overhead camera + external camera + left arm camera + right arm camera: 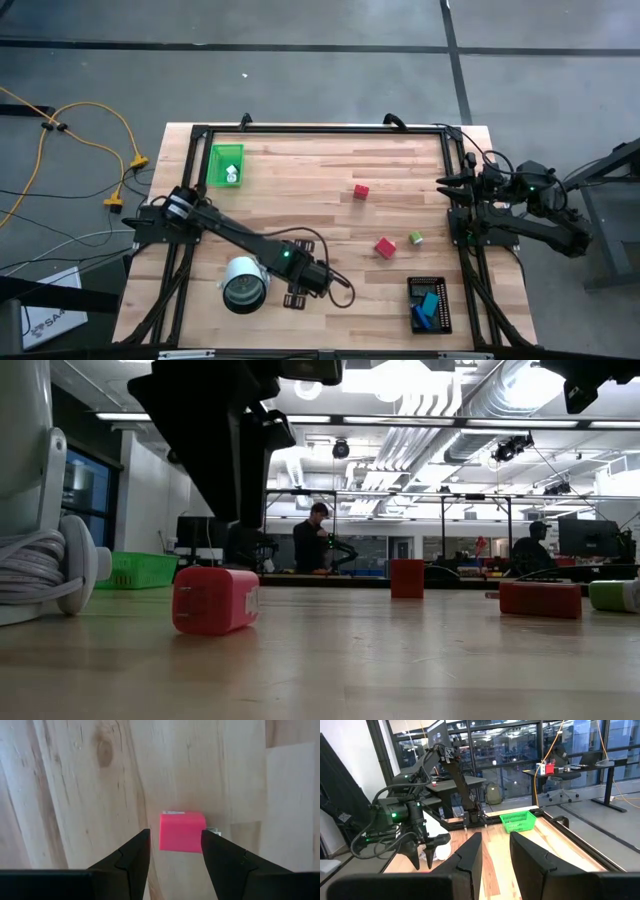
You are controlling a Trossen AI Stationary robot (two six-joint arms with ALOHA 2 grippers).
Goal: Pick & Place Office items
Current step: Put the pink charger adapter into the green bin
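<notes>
At the near edge of the wooden worktop, the left arm stretches forward and low. Its left hand points down with fingers apart over a pink-red block, which lies on the wood just beyond the fingertips, untouched. A white device with a coiled cord lies just beside that arm. Near the right corner, a black tray holds blue and teal bits. Toward the middle lie two red blocks and a green cube. A green tray sits at the far left. The right hand waits at the right edge, fingers slightly parted, holding nothing.
</notes>
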